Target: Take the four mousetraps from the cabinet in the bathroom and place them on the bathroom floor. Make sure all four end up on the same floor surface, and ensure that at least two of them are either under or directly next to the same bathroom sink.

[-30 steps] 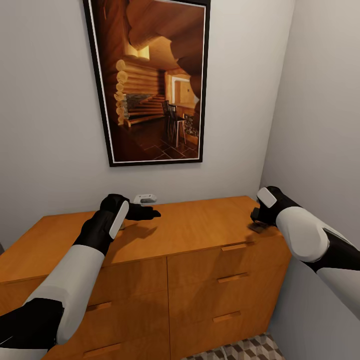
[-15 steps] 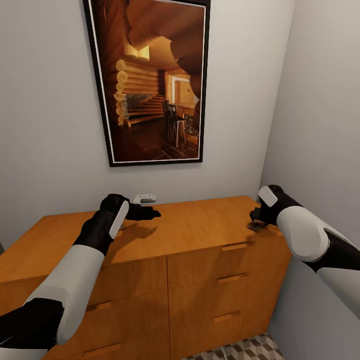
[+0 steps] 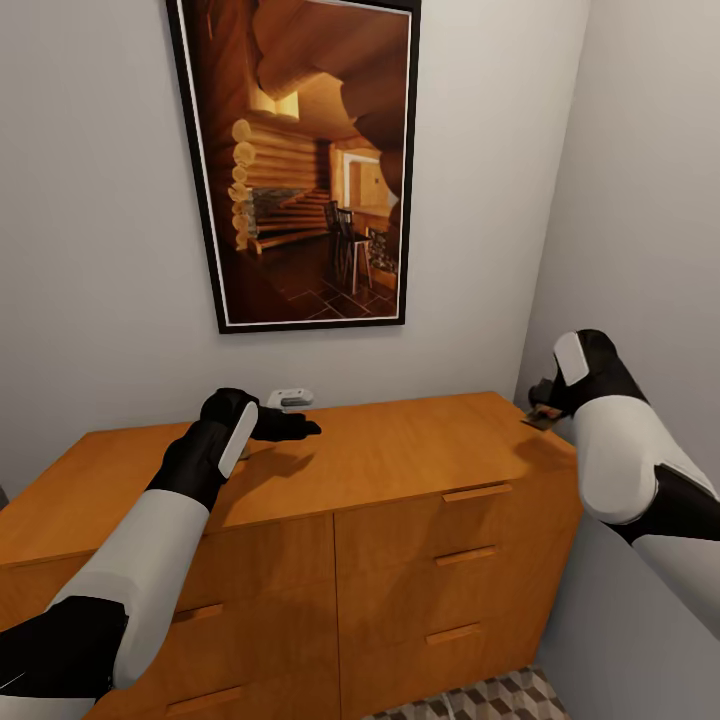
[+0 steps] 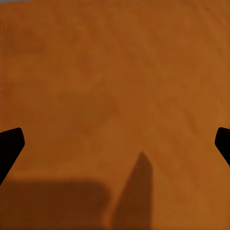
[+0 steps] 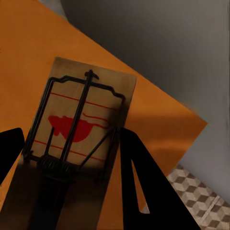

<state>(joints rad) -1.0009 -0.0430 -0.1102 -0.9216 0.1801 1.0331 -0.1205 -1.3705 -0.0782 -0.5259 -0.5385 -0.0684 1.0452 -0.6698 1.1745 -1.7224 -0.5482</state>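
One mousetrap (image 5: 79, 122), a small wooden board with dark wire and a red mark, is pinched in my shut right gripper (image 5: 72, 158). In the head view that mousetrap (image 3: 545, 416) hangs in my right gripper (image 3: 548, 406) a little above the right end of the orange-brown cabinet (image 3: 380, 460). My left gripper (image 3: 300, 428) hovers open over the back left of the cabinet top (image 4: 115, 72), with its fingers wide apart and nothing between them. A strip of cube-patterned bathroom floor (image 3: 500, 700) shows below the cabinet's right corner. The bathroom sink is out of view.
A small white part of my left gripper shows just behind its fingers. A large framed picture (image 3: 300, 160) hangs above the cabinet. The grey side wall (image 3: 640, 250) stands close beside my right arm.
My right gripper has risen off the cabinet top and moved right towards the wall, lifting the mousetrap with it. The left arm has stayed still.
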